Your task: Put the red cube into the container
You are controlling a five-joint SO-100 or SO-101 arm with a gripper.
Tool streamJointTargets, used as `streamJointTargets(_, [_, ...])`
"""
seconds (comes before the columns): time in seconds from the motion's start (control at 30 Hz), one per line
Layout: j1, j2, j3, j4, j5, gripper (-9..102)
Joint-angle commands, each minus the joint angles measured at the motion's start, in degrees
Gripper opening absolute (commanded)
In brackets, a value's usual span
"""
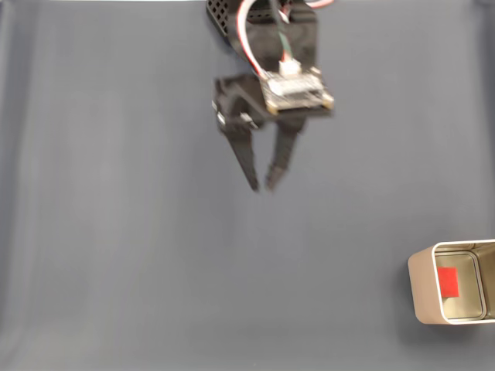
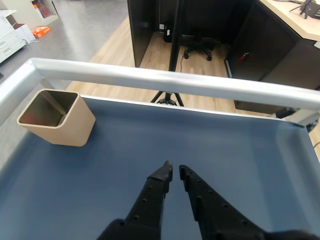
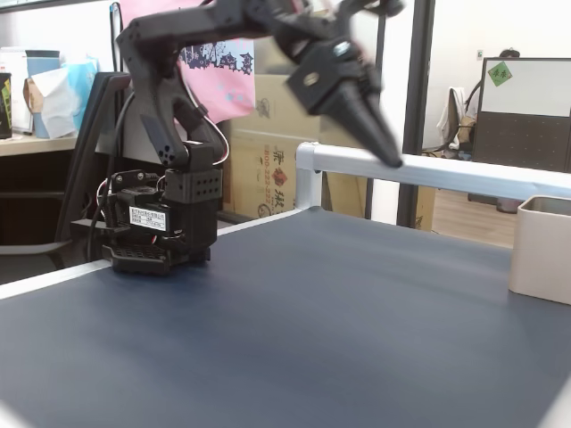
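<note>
The claw [image 1: 261,187] is hanging empty above the blue surface [image 1: 116,255], tips nearly together. Down at four o'clock in the top-down fixed view, the red cube [image 1: 448,281] is already lying inside the container [image 1: 421,287]. Judging by that, retracting calmly, clear of the tin, is all that remains.

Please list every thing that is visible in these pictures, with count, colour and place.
cube: one, red, inside the tin.
tin: one, beige-gold, at the right edge of the mat in a fixed view from above.
mat: one, dark blue, covering the table.
rail: one, silver, along the far table edge in the wrist view.
arm: one, black, base at the left in a fixed side view.
claw: one, black, nearly closed and holding nothing, above the mat, apart from the tin.
</note>
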Motion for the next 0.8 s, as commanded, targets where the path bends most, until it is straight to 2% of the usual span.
streamJointTargets(0.0, [2.02,10.37,11.51,-2.72,-0.53,0])
streamJointTargets(0.3, [8.09,35.86,38.14,-1.93,-0.79,0])
streamJointTargets(0.5, [9.76,49.48,48.96,5.80,0.09,0])
streamJointTargets(0.77, [9.93,59.59,57.74,17.31,-1.58,0])
